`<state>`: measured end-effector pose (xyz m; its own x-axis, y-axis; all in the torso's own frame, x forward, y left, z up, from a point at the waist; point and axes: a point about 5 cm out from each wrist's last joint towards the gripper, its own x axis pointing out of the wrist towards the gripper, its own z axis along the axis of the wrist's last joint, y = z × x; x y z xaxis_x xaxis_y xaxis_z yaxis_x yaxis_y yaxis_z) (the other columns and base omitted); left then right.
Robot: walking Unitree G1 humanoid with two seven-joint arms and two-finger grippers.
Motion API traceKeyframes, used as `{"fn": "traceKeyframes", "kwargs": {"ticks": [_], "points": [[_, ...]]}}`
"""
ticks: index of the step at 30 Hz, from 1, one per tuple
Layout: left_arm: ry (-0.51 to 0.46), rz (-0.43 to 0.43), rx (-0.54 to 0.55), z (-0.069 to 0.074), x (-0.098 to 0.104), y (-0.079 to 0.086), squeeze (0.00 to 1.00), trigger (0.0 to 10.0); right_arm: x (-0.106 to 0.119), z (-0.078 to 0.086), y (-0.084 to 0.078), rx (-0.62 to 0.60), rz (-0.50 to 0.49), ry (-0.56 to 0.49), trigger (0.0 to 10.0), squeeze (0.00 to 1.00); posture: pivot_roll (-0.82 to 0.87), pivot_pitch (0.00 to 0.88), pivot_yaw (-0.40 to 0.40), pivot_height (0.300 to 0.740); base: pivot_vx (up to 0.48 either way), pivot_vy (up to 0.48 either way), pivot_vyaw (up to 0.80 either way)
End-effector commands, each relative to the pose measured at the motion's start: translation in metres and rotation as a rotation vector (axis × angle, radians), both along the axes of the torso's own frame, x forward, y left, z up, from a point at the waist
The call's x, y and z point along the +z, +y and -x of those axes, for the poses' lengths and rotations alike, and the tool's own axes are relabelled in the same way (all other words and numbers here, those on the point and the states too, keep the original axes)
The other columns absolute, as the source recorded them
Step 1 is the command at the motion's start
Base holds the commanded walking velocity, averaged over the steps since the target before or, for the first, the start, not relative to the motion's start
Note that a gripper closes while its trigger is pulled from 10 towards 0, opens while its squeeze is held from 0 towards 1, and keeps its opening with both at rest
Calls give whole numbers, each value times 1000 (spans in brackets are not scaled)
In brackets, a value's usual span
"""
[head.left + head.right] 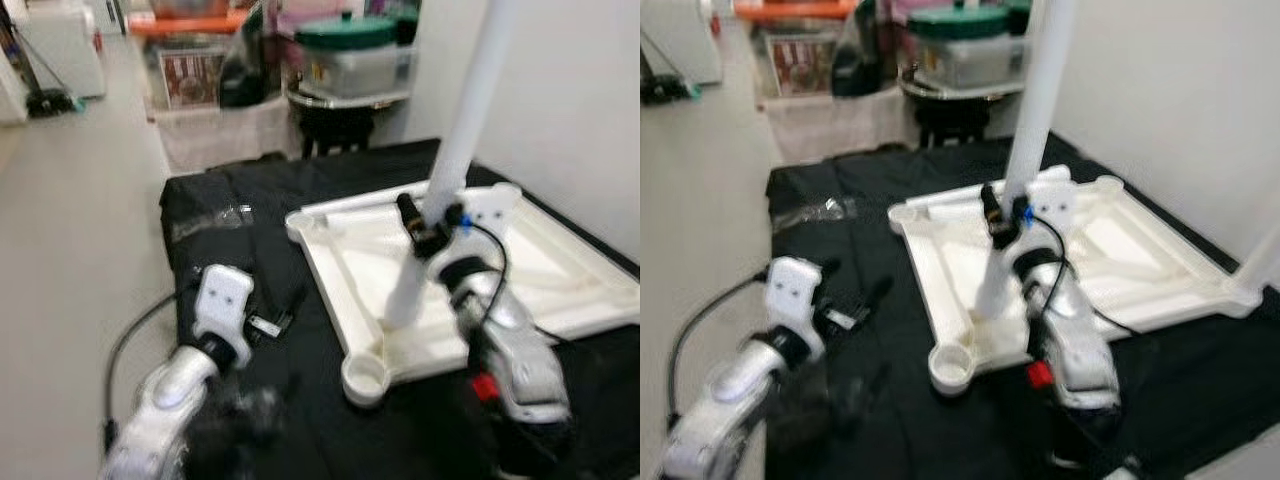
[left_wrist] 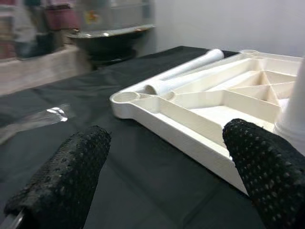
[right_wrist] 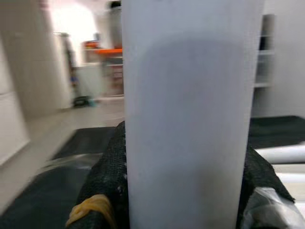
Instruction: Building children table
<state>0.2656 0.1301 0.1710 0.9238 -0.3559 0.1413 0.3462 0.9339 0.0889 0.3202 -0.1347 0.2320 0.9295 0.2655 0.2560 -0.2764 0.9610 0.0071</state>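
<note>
- My right gripper (image 1: 432, 232) is clamped round a white leg (image 1: 462, 150); in the right wrist view the leg (image 3: 188, 114) stands between my black fingers (image 3: 107, 186), pressed on both sides.
- The leg stands nearly upright, leaning a little, its foot in the air above the upturned tabletop (image 1: 345, 265), close to the near rim but short of the corner socket (image 1: 365, 378).
- My left gripper (image 1: 850, 305) is wide open and holds nothing; it hovers over the black cloth (image 1: 250, 215), just beside the tabletop's left edge. Its fingers (image 2: 64, 176) frame that edge in the left wrist view.
- Progress, as I judge it: early. The near socket is empty and the leg in my grip is not yet seated in any socket. A second leg (image 2: 183, 76) lies along the far rim, unfitted. In the right eye view something white rises at the tabletop's right corner (image 1: 1265, 262); it may be a fitted leg, but I cannot tell.
- Left to do: seat this leg, fit the others, turn the table over.
- Room: a wall (image 1: 580, 110) stands close on the right. Open floor (image 1: 80, 220) lies to my left. A clear bag (image 1: 810, 213) lies on the cloth, well apart from my work. Boxes (image 1: 355, 55) crowd the far end.
</note>
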Motion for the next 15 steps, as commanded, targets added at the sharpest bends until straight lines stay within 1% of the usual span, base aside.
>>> {"fn": "traceKeyframes", "kwargs": {"ticks": [1,4,6,7,9,13,15], "points": [[23,-43,4,2,-8,2,0,10000,6,3,1,34,11,-38,10000,0,50,0,-35,740,0,0,0],[33,-65,12,2,-11,3,0,10000,6,5,3,54,16,-44,10000,0,50,0,-36,740,0,0,0],[47,-117,28,3,-17,5,0,10000,8,7,7,100,19,-59,10000,0,51,0,-38,740,0,0,0],[44,-154,31,4,-20,4,0,10000,9,9,9,126,26,-62,10000,0,53,0,-42,740,0,0,0],[41,-199,30,6,-24,3,0,10000,8,10,14,160,38,-63,10000,0,54,0,-44,740,0,0,0],[41,-206,29,7,-25,3,0,10000,7,11,16,175,45,-61,10000,0,54,0,-44,740,0,0,0],[49,-216,39,8,-27,3,0,10000,5,11,19,214,54,-49,10000,0,59,0,-53,740,0,0,0]]}}
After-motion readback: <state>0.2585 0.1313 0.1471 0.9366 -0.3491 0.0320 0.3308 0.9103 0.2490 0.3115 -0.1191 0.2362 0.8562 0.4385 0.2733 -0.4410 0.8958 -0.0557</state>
